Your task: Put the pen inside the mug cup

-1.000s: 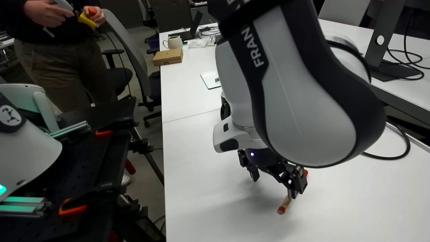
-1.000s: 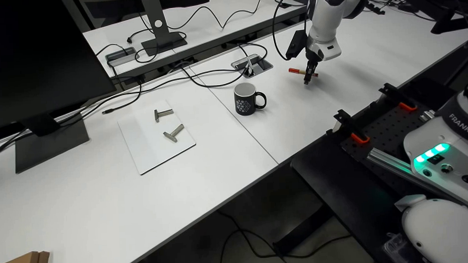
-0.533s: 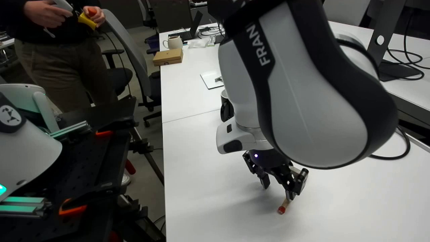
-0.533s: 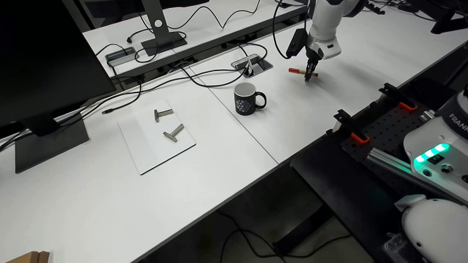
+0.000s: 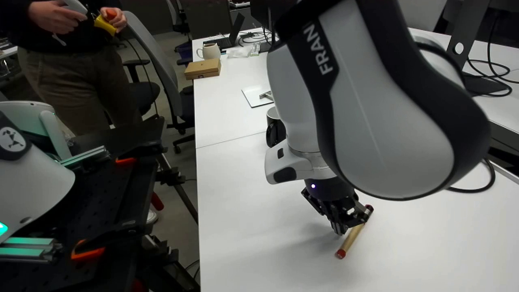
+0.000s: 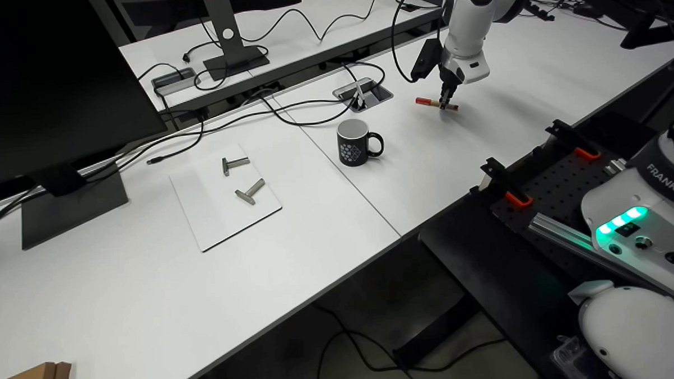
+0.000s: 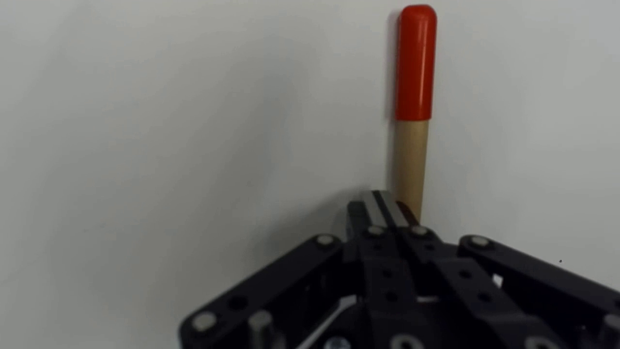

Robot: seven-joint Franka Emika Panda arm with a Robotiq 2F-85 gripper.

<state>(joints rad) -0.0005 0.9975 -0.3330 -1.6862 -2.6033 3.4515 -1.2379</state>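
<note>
The pen [image 7: 413, 114] lies flat on the white tabletop [image 6: 261, 254], seen in all three views. In the wrist view its long red end sits at about half past twelve from the tips of the jaws, and its tan body runs past them just at 3 o'clock. The jaws stand together, pad against pad and very narrow, low over the tabletop; the pen is beside them rather than between them. Whether they touch its side I can't say for certain, as their dark sides cover that stretch. In an exterior view the pen points from 1 o'clock to 7 o'clock, both ends red, with the jaws at its 9 o'clock side below the robot arm [image 5: 377, 113].

The mug cup [image 6: 351, 147] stands upright in an exterior view, well apart from the pen, which is at about its 2 o'clock. It is black outside with a pale pattern, light grey inside, its handle at 3 o'clock. From the mug cup, a grey socket plate [image 6: 379, 96] set into the tabletop is near 12 o'clock, and a white board [image 6: 214, 216] carrying two T-shaped metal pieces [image 6: 253, 189] is near 8 o'clock.
</note>
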